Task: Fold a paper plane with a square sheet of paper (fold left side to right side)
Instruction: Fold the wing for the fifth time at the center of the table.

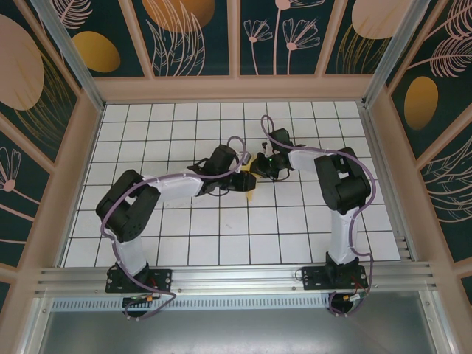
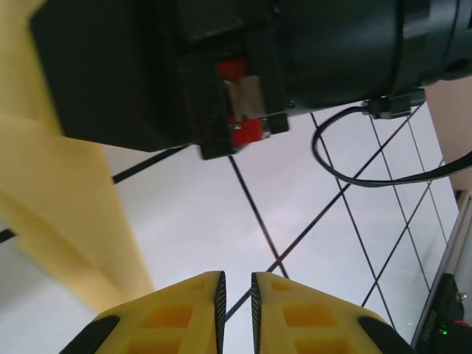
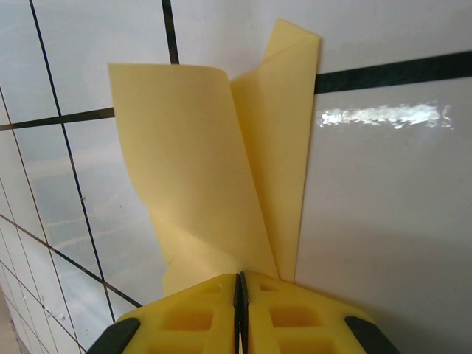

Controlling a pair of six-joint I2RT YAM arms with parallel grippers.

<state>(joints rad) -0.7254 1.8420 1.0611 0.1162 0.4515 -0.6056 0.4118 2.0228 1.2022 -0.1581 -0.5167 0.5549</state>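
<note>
My right gripper (image 3: 240, 279) is clamped tight on the narrow end of the paper plane (image 3: 214, 169), pads pressed together with the paper between them. From there the yellow paper fans away from me in two flaps with a crease between them. The left flap curls up at its far edge, and the right one runs narrow and straight over the white gridded worktop (image 3: 383, 206).

My left gripper (image 2: 237, 284) stands slightly parted with nothing in it, and bare worktop shows through the gap. The paper plane hangs just to its left; I cannot tell whether it touches that finger. Beyond, the black body of my right arm (image 2: 221, 66) hangs over the grid, with a cable (image 2: 346, 173) looping below it.

From above, both my arms meet mid-worktop, with the paper plane (image 1: 251, 193) between the two grippers.
</note>
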